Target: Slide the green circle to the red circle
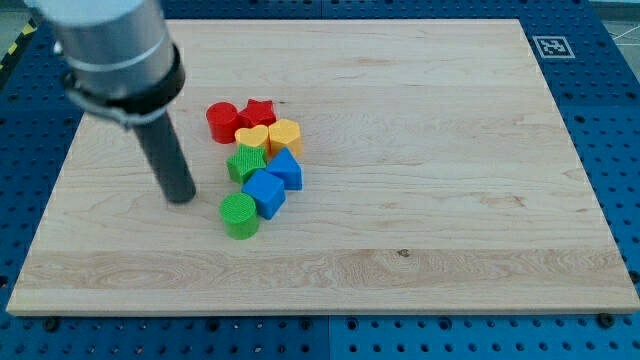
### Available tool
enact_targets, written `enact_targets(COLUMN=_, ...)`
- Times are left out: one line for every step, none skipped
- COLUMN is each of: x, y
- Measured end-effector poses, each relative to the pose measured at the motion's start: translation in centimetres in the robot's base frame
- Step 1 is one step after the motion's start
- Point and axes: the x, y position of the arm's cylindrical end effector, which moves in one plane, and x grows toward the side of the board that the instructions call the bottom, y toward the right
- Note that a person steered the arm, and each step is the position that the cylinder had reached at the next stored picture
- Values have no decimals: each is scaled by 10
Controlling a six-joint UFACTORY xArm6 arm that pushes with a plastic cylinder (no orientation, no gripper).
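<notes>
The green circle [239,215] lies on the wooden board at the bottom of a tight cluster of blocks. The red circle [222,121] is at the cluster's top left, well above the green circle. Between them lie a yellow heart [251,137], a green star [246,163] and a blue block [265,192]. My tip [180,197] rests on the board to the left of the green circle and slightly above it, with a gap between them.
A red star [260,112] touches the red circle's right side. A yellow block [285,134] and a second blue block [285,168] form the cluster's right side. The wooden board [420,150] lies on a blue pegboard table, with a marker tag [552,46] at its top right corner.
</notes>
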Motion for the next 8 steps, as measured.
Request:
enact_targets(x=37, y=11)
enact_targets(x=64, y=12)
enact_targets(x=93, y=50)
enact_targets(x=90, y=84)
enact_targets(x=68, y=86)
enact_targets(x=70, y=86)
enact_targets(x=62, y=80)
enact_targets(x=42, y=70)
